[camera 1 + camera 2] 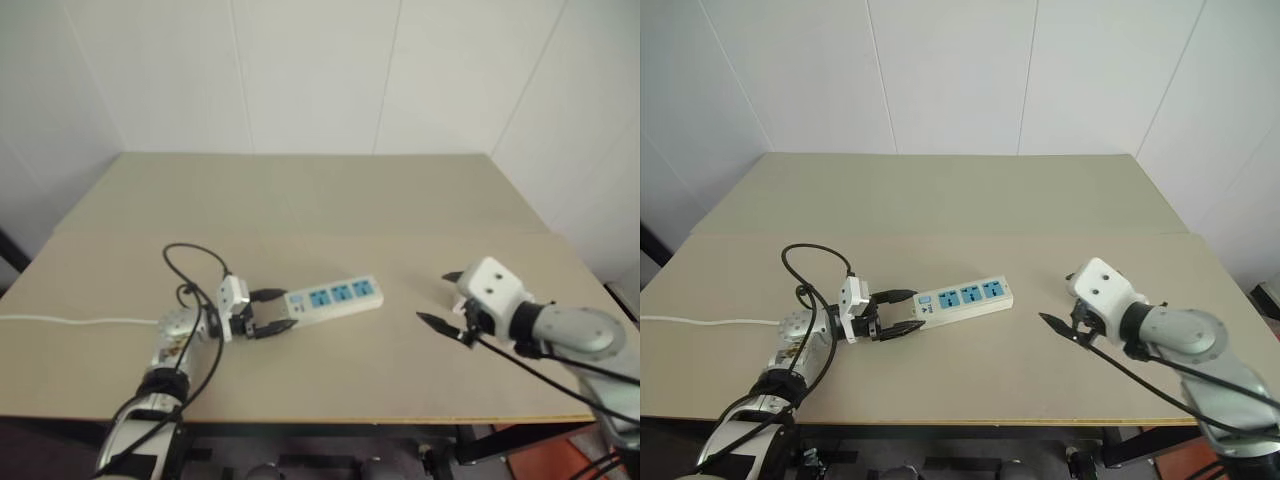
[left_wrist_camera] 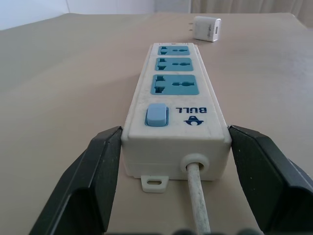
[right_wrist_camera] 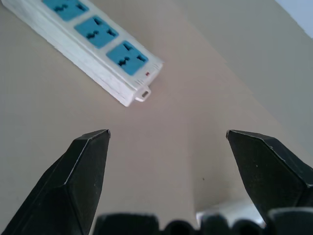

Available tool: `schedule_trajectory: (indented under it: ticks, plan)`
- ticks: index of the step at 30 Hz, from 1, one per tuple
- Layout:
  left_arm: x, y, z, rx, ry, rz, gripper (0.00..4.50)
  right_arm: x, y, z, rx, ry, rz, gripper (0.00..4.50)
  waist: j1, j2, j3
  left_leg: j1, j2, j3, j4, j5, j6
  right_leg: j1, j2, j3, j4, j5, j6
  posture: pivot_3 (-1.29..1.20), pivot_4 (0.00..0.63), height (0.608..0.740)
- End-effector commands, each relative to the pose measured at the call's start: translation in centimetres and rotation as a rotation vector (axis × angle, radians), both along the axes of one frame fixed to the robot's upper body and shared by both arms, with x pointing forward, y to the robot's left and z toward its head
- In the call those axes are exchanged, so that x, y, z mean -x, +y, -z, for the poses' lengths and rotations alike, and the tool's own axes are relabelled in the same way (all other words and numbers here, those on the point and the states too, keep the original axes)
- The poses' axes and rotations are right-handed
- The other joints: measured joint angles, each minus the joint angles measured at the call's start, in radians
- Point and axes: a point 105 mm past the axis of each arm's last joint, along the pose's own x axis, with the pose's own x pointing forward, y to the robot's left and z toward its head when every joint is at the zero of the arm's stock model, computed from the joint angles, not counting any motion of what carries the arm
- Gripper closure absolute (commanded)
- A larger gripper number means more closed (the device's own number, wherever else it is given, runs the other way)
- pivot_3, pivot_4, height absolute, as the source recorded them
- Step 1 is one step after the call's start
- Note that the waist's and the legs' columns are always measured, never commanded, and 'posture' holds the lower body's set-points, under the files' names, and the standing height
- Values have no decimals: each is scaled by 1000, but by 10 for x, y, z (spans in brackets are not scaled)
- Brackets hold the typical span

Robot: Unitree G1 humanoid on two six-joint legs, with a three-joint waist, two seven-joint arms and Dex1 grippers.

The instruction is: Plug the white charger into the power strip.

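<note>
White charger (image 2: pixel 207 28) lies on the table (image 1: pixel 330 190) just past the far end of the power strip (image 1: pixel 335 297), prongs sticking out sideways — I see it from the left wrist camera. From the head cameras I can't pick it out; the right claw's housing seems to cover that spot. Strip sits toward the table's front edge, a bit left of centre, its three blue sockets facing up and its cord (image 1: pixel 75 321) running off to the left edge. My left claw (image 1: pixel 271 311) straddles the switch end, fingers (image 2: pixel 93 181) touching or nearly touching both sides — clamped on it, I think. My right claw (image 1: pixel 443 300) hovers right of the strip, fingers wide apart, holding nothing.
</note>
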Motion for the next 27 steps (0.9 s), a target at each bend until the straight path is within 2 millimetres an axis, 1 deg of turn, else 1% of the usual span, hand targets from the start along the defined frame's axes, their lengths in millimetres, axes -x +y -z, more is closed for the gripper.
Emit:
schedule_trajectory:
  ticks: [1,3,5,7,10,14,19,22,27]
  plan:
    - [8,-6,6,-40,25,72,1318,-4,-27,-15,241,-60,-122,0,0,0,0,0,0,0,0,0,0,0,0,0,0,0,0,0,150,740]
    - [9,-7,7,-44,34,85,1318,-5,-39,-16,357,-39,-213,0,-3,0,0,1,0,1,0,0,0,0,0,0,0,0,0,0,150,740]
    - [11,-8,7,-44,48,101,1318,-6,-43,-20,467,-46,-325,0,-6,0,0,1,1,1,0,0,0,0,0,1,0,0,0,0,150,740]
    - [13,-8,8,-56,55,116,1318,-9,-44,-21,635,-68,-479,0,-11,0,0,1,1,2,-1,0,0,0,0,1,0,0,0,0,150,740]
    - [14,-9,9,-63,58,125,1318,-15,-44,-15,846,-101,-690,0,-23,1,1,2,1,2,-1,0,0,0,0,1,0,0,0,0,150,740]
    - [15,-11,9,-49,61,122,1318,-31,-41,-5,1100,-111,-919,0,-28,1,1,2,1,2,-1,0,0,0,0,1,0,0,0,0,150,740]
    - [18,-11,8,-53,65,125,1318,-49,-39,1,1269,-94,-1053,0,-26,3,3,1,0,2,-1,0,0,-2,0,1,0,0,0,0,150,740]
    - [18,-9,7,-53,64,114,1318,-61,-37,7,1373,-94,-1088,0,-27,3,3,1,0,2,-1,0,0,-3,-1,1,1,-1,-1,0,150,740]
    - [20,-4,9,-61,64,89,1318,-74,-32,18,1399,-130,-1111,0,-31,4,3,1,0,2,-1,0,0,-4,0,2,3,-1,-2,0,150,740]
